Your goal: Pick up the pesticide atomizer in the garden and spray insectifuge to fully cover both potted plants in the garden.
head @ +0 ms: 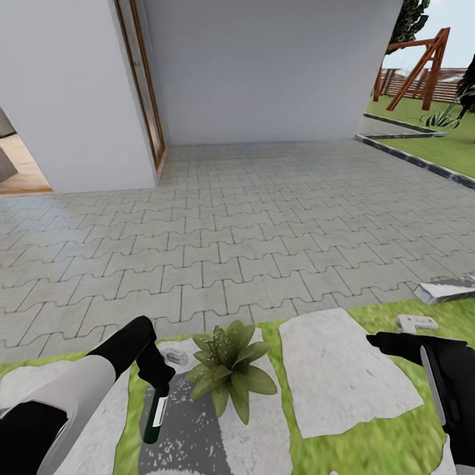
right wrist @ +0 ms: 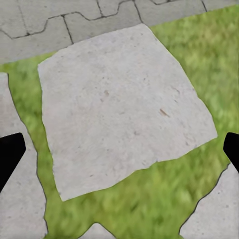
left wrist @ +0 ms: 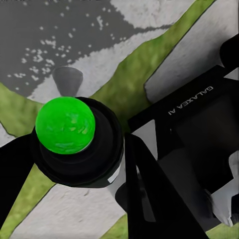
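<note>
The left gripper (head: 156, 376) sits closest, its black fingers clamped around the pesticide atomizer (head: 156, 414), which hangs dark and slim over a stepping stone (head: 198, 435) at the lawn's near edge. In the left wrist view the atomizer's top (left wrist: 65, 125) shows bright green inside a black collar, with a small cone nozzle (left wrist: 67, 79) pointing toward the speckled, darkened stone. Just beside the bottle, toward the robot's right, stands one potted plant (head: 227, 369), a low rosette of pointed green leaves flecked with pale spots; its pot is hidden under the leaves. The right gripper (head: 389, 342) hovers over a large pale slab (head: 343, 376); its fingertips (right wrist: 10, 154) stand at opposite edges of the right wrist view, spread wide with nothing between them. Beyond the lawn edge runs grey interlocking paving (head: 231, 237) up to a white house wall (head: 264, 66), and a wooden swing frame (head: 422, 69) stands far off.
</note>
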### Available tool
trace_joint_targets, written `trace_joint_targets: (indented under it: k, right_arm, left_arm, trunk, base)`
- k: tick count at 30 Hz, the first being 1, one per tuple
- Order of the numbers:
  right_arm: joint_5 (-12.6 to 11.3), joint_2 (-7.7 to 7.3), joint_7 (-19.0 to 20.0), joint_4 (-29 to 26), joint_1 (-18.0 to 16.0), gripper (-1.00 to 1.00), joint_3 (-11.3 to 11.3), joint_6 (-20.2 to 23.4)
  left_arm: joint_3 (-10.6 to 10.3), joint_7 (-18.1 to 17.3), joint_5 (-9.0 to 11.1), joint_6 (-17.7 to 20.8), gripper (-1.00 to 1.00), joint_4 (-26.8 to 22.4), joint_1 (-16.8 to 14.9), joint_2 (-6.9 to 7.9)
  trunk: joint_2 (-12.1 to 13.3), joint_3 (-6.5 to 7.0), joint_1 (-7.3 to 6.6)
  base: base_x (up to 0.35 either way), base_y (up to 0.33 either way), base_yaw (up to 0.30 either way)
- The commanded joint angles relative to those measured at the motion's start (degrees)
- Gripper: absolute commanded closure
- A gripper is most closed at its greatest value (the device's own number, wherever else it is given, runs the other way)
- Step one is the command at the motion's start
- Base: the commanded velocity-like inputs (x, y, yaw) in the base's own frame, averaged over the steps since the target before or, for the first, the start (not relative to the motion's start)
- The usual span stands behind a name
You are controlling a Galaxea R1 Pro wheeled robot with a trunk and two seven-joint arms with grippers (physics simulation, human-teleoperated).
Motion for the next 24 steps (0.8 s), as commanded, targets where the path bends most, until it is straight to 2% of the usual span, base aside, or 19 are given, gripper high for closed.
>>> trace_joint_targets:
  k: [1,16,24]
  right_arm:
    - [0.58,0.00,0.60,-0.06,-0.04,-1.00,-0.04,0.21]
    - [0.54,-0.01,0.62,-0.06,-0.04,-1.00,-0.08,0.21]
    - [0.60,-0.01,0.62,-0.04,-0.04,-1.00,-0.06,0.21]
  left_arm:
    - [-0.15,-0.58,-0.48,0.36,1.00,-0.12,-0.01,-0.01]
    - [-0.11,-0.58,-0.55,0.37,1.00,-0.11,-0.01,0.08]
    - [-0.05,-0.58,-0.53,0.37,1.00,-0.11,-0.43,-0.03]
  trunk:
    - [-0.02,-0.06,-0.01]
    - [-0.02,-1.28,-0.01]
    - [-0.02,-1.65,-0.01]
  base:
    - [0.000,0.000,0.005]
    - [0.001,0.000,0.000]
    - [0.137,0.000,0.000]
